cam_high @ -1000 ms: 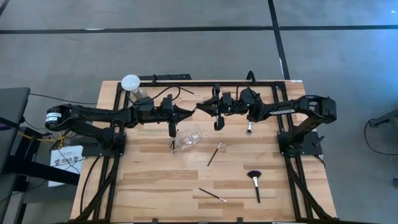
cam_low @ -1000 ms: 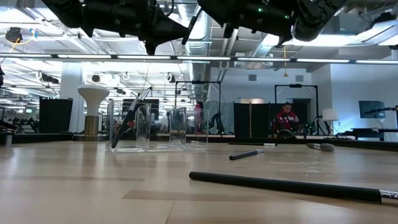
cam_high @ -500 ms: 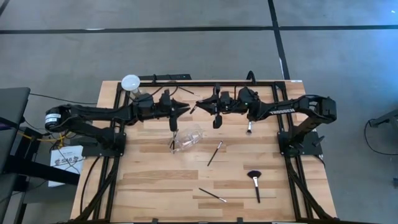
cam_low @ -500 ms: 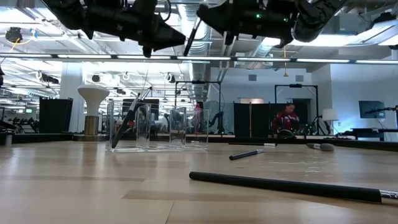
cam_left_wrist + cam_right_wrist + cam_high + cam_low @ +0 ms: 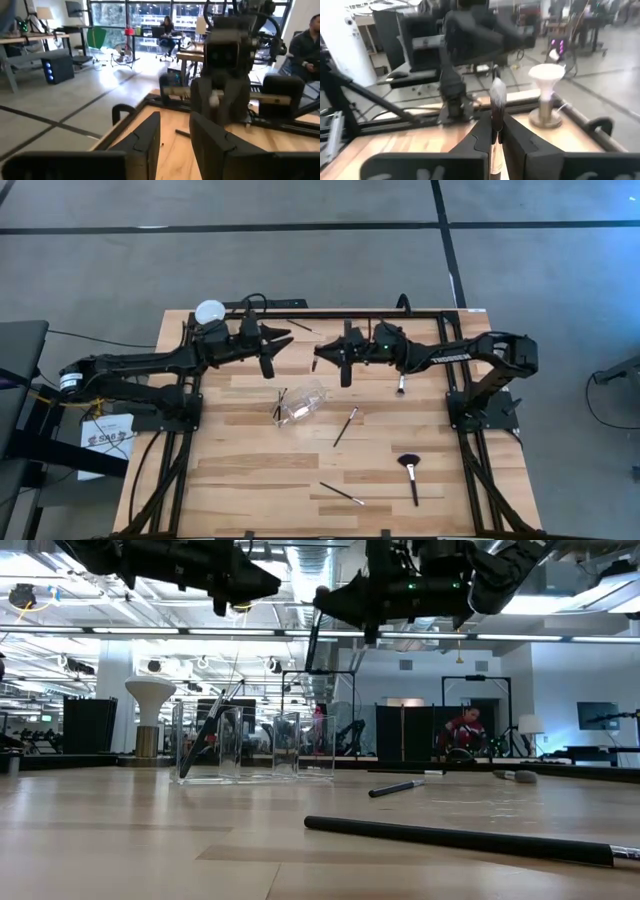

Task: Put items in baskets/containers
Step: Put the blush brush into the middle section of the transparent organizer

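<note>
**Bench and arms.** The bench point(image 5: 250, 480) carried both arms, which reached along its far edge. A second earlier the two grippers had met nose to nose above the far middle. They had since drawn apart, and the left gripper point(image 5: 283, 336) had pulled back toward the far-left corner. Its fingers stood partly apart with nothing between them. The right gripper point(image 5: 322, 352) hung over the far middle, closed narrowly on a brush point(image 5: 497, 100) that pointed up past its fingers. This read as a hand-over just finished: the left had let go and the right alone carried the brush, which had yet to reach the cup.

**Stand.** A white-domed stand point(image 5: 210, 312) stood at the far-left corner, just beside the left arm. It took no part in the task.

**Cup.** The clear cup point(image 5: 305, 400) sat near the bench's middle, nearer than both grippers. At least one dark brush point(image 5: 210, 730) leaned inside it, tip above the rim. Whether it held more could not be told.

**Loose brushes.** Five lay on the bench:
- the fan brush point(image 5: 408, 473), toward the near-right corner
- one point(image 5: 346, 425) just right of the cup
- one point(image 5: 342, 494) by the near edge
- one point(image 5: 401, 385) under the right arm
- one by the far edge
</note>
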You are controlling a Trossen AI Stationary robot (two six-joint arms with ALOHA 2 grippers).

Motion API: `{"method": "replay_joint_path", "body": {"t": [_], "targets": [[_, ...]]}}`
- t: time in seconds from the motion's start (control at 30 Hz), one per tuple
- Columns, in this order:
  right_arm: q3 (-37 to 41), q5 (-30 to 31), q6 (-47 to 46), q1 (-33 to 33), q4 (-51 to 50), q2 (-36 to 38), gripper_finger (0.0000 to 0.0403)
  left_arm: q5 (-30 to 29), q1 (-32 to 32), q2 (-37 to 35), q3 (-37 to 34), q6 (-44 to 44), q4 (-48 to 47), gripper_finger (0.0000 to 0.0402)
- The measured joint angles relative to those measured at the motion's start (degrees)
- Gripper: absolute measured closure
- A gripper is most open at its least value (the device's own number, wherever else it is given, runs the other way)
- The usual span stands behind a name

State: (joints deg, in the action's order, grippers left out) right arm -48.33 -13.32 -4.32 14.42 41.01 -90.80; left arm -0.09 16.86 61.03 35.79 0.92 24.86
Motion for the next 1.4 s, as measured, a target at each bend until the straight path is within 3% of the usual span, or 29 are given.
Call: {"method": "replay_joint_path", "body": {"t": [0.33,0.53,0.77,1.07,1.23,1.4], "targets": [[-0.7,1.8,-7.7,-2.3,2.1,-5.0,0.0378,0.1,-1.1,0.4,0.0,0.2,-6.0,0.0301],[-3.0,2.9,-9.8,-5.1,1.5,-9.4,0.0394,0.2,-1.5,-0.7,0.0,0.5,-6.3,0.0301],[-4.0,7.2,-11.2,-6.8,1.5,-9.4,0.0376,0.5,-2.5,-6.6,-1.3,0.4,-8.1,0.0302],[-4.0,12.4,-13.4,-9.0,4.4,-12.3,0.0389,0.5,-2.9,-16.1,-5.1,-0.1,-6.5,0.0302],[-4.0,12.5,-16.4,-9.0,8.4,-16.3,0.0371,0.5,-5.2,-17.0,-5.7,-1.2,-5.2,0.0302],[-4.2,13.7,-16.7,-9.1,9.1,-18.9,0.0390,0.5,-7.9,-16.8,-5.8,-1.2,-4.7,0.0302]]}}
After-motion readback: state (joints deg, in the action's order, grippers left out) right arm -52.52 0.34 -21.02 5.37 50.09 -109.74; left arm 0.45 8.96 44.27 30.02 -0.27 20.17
